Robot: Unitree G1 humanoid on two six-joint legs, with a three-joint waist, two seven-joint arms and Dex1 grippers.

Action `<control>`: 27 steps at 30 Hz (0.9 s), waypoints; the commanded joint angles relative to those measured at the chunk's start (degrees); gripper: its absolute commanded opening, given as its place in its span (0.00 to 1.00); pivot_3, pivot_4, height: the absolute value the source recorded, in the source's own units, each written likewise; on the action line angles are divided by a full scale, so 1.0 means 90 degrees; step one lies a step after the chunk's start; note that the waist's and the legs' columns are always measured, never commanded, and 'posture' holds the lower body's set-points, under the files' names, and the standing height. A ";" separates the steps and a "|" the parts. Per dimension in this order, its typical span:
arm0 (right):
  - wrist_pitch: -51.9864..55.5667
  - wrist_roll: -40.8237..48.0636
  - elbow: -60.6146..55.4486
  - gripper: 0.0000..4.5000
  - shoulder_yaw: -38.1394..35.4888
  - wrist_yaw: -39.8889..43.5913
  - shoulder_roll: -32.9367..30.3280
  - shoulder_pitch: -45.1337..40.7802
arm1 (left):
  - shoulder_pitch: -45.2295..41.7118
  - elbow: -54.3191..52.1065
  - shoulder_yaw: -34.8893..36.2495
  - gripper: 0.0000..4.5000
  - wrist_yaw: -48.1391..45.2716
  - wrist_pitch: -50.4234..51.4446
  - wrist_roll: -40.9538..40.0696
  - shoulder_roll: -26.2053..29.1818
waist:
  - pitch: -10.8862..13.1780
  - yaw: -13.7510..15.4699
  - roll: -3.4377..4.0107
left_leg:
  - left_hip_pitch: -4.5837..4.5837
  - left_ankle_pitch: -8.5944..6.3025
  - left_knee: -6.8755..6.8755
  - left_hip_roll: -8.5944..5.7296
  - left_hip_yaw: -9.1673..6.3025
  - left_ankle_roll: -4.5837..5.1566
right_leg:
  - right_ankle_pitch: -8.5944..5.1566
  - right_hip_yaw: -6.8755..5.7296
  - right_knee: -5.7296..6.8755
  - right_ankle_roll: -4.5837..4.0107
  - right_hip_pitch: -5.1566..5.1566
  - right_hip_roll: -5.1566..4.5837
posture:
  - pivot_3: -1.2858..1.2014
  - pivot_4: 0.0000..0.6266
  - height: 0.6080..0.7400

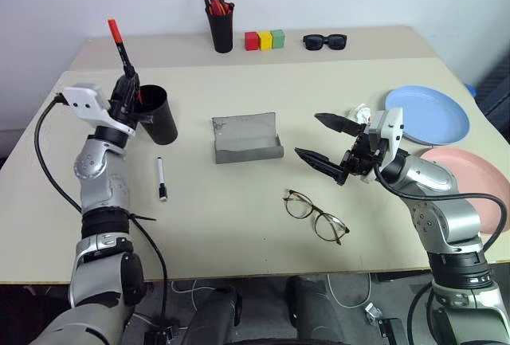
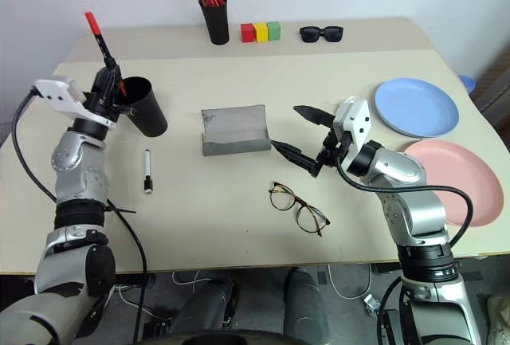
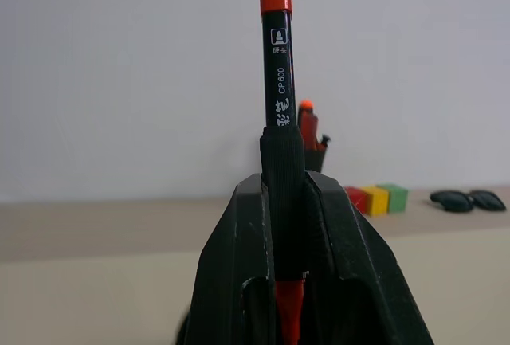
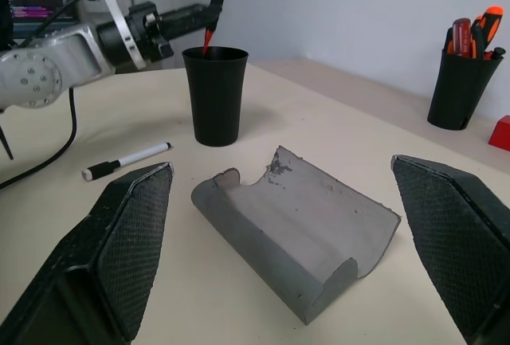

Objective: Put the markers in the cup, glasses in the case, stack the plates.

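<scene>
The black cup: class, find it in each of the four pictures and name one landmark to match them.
Left eye view: black cup, far left, beside the left gripper.
Right eye view: far left.
Left wrist view: cannot make it out.
Right wrist view: upper middle.
Shared landmark: grey case, open at the table's middle.

Matt beige tabletop [image 1: 239,225]; smooth black plastic cup [image 4: 215,94]; matt grey case [image 4: 299,229], scuffed; textured hand pads [image 4: 139,233]
</scene>
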 commanded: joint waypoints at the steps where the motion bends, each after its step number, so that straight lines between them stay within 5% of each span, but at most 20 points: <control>1: -0.0071 0.0047 -0.0244 1.00 -0.0110 -0.0021 0.0028 -0.0108 | 0.0016 0.0020 0.0056 0.41 -0.0078 -0.0200 -0.0049 0.0057 | 0.0000 -0.0001 0.0000 | 0.0001 0.0000 0.0000 0.0000 0.0000 0.0000 | 0.0000 0.0000 0.0000 0.0000 0.0000 0.0000 | 0.52 0.24 1.00; 6: -0.0091 0.0015 -0.0232 1.00 -0.0087 -0.0022 0.0033 -0.0115 | -0.0002 0.0071 0.0053 0.97 -0.0114 -0.0283 -0.0062 0.0062 | 0.0000 0.0001 0.0000 | 0.0000 0.0000 0.0000 0.0000 0.0000 0.0000 | 0.0000 0.0000 0.0000 0.0000 0.0000 0.0000 | 0.52 0.24 1.00; 10: -0.0112 0.0000 -0.0216 1.00 -0.0084 0.0002 0.0022 -0.0098 | 0.0220 -0.0956 -0.0133 0.99 -0.0021 0.0367 -0.0069 0.0188 | 0.0000 -0.0017 0.0000 | 0.0000 0.0000 -0.0001 0.0000 0.0000 0.0000 | 0.0000 0.0000 0.0000 0.0000 0.0000 0.0000 | 0.52 0.24 1.00; 14: -0.0146 0.0004 -0.0178 1.00 -0.0134 0.0064 -0.0026 -0.0052 | 0.0753 -0.4323 -0.0454 0.99 0.0879 0.3116 -0.0811 0.0560 | 0.0005 -0.0052 -0.0007 | -0.0007 -0.0001 -0.0001 0.0004 -0.0003 0.0001 | 0.0000 0.0003 0.0001 0.0000 -0.0005 0.0000 | 0.52 0.24 1.00; 18: -0.0166 0.0010 -0.0086 1.00 -0.0137 0.0154 -0.0034 -0.0072 | 0.1152 -0.6304 -0.0463 0.99 0.2266 0.5928 -0.0880 0.1149 | 0.0004 -0.0081 -0.0006 | -0.0002 -0.0002 -0.0002 0.0007 -0.0004 0.0004 | 0.0000 0.0010 0.0006 0.0003 -0.0003 0.0000 | 0.52 0.24 1.00; 23: -0.0203 -0.0013 0.0123 1.00 -0.0104 0.0339 -0.0030 -0.0216 | 0.1308 -0.8208 0.0194 0.99 0.4268 0.9618 -0.1301 0.0616 | -0.0001 -0.0145 0.0004 | 0.0021 -0.0003 -0.0010 0.0006 0.0005 0.0006 | -0.0001 0.0023 0.0015 0.0004 0.0003 0.0013 | 0.52 0.24 1.00; 27: -0.0218 -0.0026 0.0261 1.00 -0.0065 0.0422 0.0010 -0.0328 | 0.1272 -0.9022 0.0186 0.99 0.4659 1.1748 -0.0995 0.0216 | 0.0002 -0.0126 -0.0002 | 0.0014 -0.0001 -0.0002 0.0005 0.0005 0.0001 | 0.0000 0.0024 0.0015 0.0003 0.0002 0.0016 | 0.52 0.24 1.00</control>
